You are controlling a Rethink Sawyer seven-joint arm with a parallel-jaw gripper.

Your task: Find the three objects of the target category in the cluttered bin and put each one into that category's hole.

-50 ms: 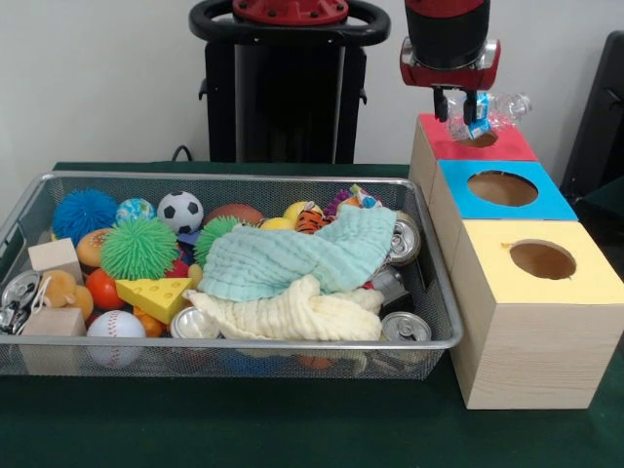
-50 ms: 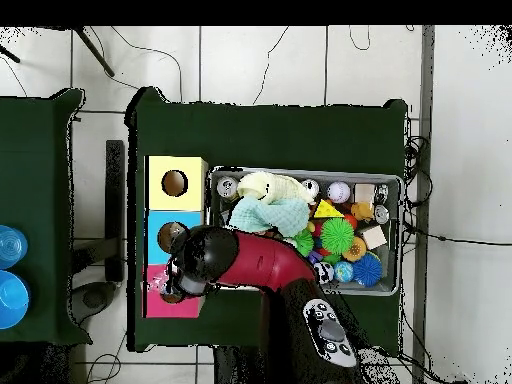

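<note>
My gripper point(image 1: 469, 115) hangs over the hole of the red-topped box point(image 1: 507, 148) and is shut on a crushed clear plastic bottle point(image 1: 492, 111) with a blue label. The bottle lies crosswise, its right end sticking out past the fingers, just above the hole. In the overhead view the arm partly covers the red-topped box point(image 2: 157, 303) and the bottle is partly hidden. The wire mesh bin point(image 1: 441, 292) holds drink cans point(image 1: 406, 327) at its right end, beside a green cloth point(image 1: 292, 258) and a yellow cloth point(image 1: 292, 314).
The blue-topped box point(image 1: 561, 200) and the yellow-topped box point(image 1: 595, 283) stand in a row with the red one, right of the bin. Balls, a cheese wedge point(image 1: 154, 295), wooden blocks point(image 1: 54, 256) and spiky toys fill the bin's left half.
</note>
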